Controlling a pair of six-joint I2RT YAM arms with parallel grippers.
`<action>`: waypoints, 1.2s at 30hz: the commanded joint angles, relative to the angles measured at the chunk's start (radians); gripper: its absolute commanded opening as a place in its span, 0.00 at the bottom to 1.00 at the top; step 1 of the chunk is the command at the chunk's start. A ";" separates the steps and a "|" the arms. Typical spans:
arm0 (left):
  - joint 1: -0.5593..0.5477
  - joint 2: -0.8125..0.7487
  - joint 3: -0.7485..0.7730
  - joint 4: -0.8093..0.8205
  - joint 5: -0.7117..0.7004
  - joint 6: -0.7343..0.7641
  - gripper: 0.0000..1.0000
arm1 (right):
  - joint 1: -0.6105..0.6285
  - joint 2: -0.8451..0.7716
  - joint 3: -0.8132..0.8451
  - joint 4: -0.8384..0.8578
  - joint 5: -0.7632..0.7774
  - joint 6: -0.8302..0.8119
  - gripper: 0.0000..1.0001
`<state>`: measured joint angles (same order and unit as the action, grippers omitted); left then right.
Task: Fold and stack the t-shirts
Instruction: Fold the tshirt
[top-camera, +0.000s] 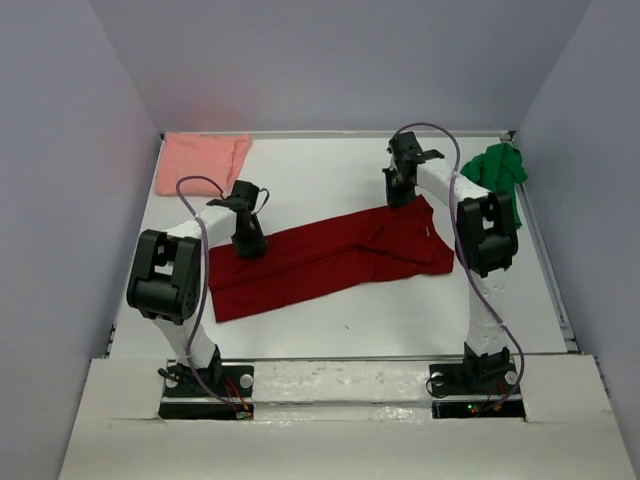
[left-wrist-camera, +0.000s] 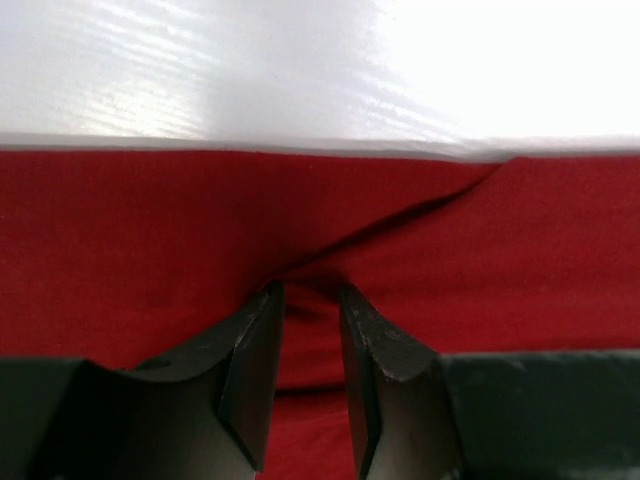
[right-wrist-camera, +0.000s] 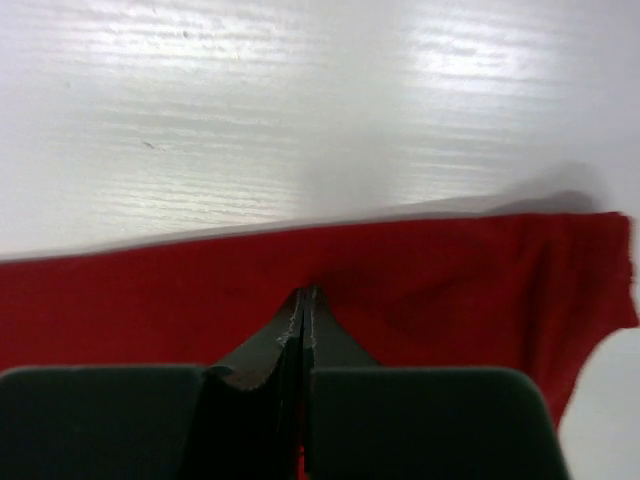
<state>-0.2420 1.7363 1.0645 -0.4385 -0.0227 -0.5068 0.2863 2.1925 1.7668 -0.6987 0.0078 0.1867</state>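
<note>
Red shirt (top-camera: 330, 262) is lying mid-table as a long band, slanting from near-left up to far-right, partly folded and wrinkled at the right end. Pink shirt (top-camera: 205, 160) is sitting flat in the far-left corner. Green shirt (top-camera: 497, 172) is lying crumpled at the far-right edge, just beyond the right arm's elbow. All three are well apart, with none stacked.

Left gripper (top-camera: 249, 246) is pointing down onto the left part of the red shirt. In the wrist view its fingers (left-wrist-camera: 250, 350) are standing partly spread, with the tips pressing into the cloth. A dark crease is running from between the tips up and right toward the shirt's far edge. Red cloth is showing through the gap lower down. Can't tell if the ridge at the tips is actually being clamped.

Right gripper (top-camera: 397, 197) is sitting at the far edge of the shirt's right end. Its fingers (right-wrist-camera: 335, 340) are pressed together with no gap showing. The tips are resting on red cloth just inside the far hem, with bare white table (top-camera: 400, 310) beyond. Can't tell if any cloth is caught between them. The shirt's edge is dropping off at the right of that view.
</note>
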 joint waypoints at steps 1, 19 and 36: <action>0.001 -0.078 -0.047 -0.043 -0.026 -0.002 0.41 | -0.010 -0.129 0.097 -0.058 0.021 -0.027 0.00; -0.014 -0.086 -0.001 -0.043 0.003 0.024 0.41 | 0.080 -0.303 -0.274 0.034 -0.164 0.008 0.44; -0.025 -0.054 0.014 -0.034 0.018 0.025 0.41 | 0.108 -0.178 -0.195 0.042 -0.175 0.007 0.43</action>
<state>-0.2611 1.6745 1.0386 -0.4671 -0.0154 -0.4946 0.3813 1.9896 1.5082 -0.6842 -0.1585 0.1986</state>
